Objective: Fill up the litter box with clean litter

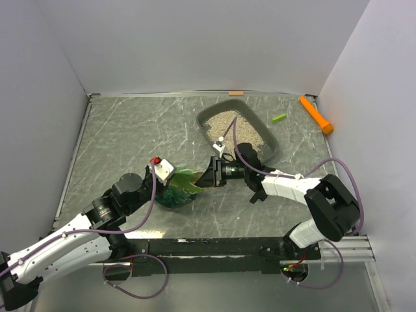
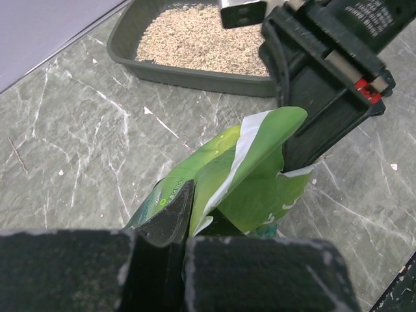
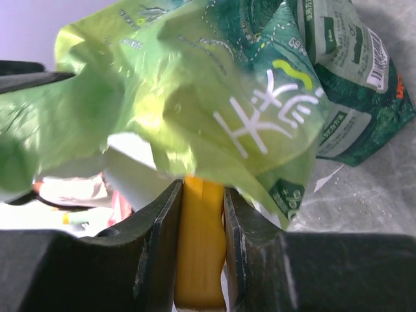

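White-walled lab enclosure, marbled table (image 1: pixel 130 140)

Seen from above, the green bag (image 1: pixel 181 185) swallows the fingertips of the right claw (image 1: pixel 203 177), and the left arm's wrist covers the bag's near-left side. Beyond the bag, the right arm's wrist and cable cross the near corner of the litter box (image 1: pixel 273 139). Farther beyond it, a green scrap (image 1: pixel 279 117) is too small to identify. In the right wrist view, a yellow plastic piece (image 3: pixel 201 247) runs under the bag with its far end hidden and its near end cut by the bottom edge. Shapes below the bag's left flap are a blur. In the left wrist view, the top edge clips the litter box.
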